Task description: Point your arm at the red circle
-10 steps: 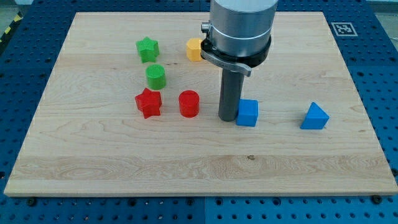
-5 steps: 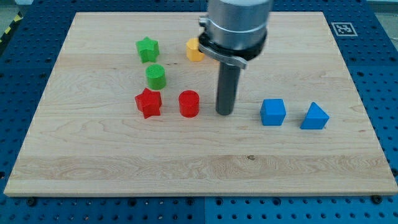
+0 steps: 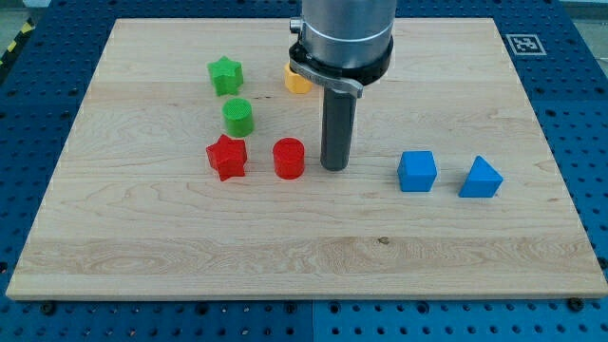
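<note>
The red circle (image 3: 289, 158), a short red cylinder, stands on the wooden board (image 3: 304, 247) a little left of centre. My tip (image 3: 333, 168) rests on the board just to the right of the red circle, with a narrow gap between them. A red star (image 3: 227, 157) lies to the left of the red circle.
A green cylinder (image 3: 237, 117) and a green star (image 3: 225, 75) stand above the red star. A yellow block (image 3: 296, 80) is partly hidden behind the arm. A blue cube (image 3: 417, 171) and a blue triangular block (image 3: 481, 178) sit at the right.
My tip has moved left from beside the blue cube to just right of the red circle. The blue cube ended up further right, near the blue triangular block.
</note>
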Motion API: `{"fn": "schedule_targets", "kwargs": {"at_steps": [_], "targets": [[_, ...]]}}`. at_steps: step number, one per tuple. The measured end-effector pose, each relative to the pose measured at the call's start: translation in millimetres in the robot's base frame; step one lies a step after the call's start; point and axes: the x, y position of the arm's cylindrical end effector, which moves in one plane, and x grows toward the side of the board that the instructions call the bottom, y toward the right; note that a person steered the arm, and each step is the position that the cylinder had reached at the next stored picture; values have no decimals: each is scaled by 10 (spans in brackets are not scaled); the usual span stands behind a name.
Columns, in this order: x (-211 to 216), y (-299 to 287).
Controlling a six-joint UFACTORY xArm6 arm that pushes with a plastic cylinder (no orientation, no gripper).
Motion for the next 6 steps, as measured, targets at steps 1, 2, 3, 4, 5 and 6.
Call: {"fn": "schedule_targets", "kwargs": {"at_steps": [1,2,3,4,5,6], "targets": [[265,0],[534,-102],[459,-471],[402,-526],[223,-580],[60,-593]]}}
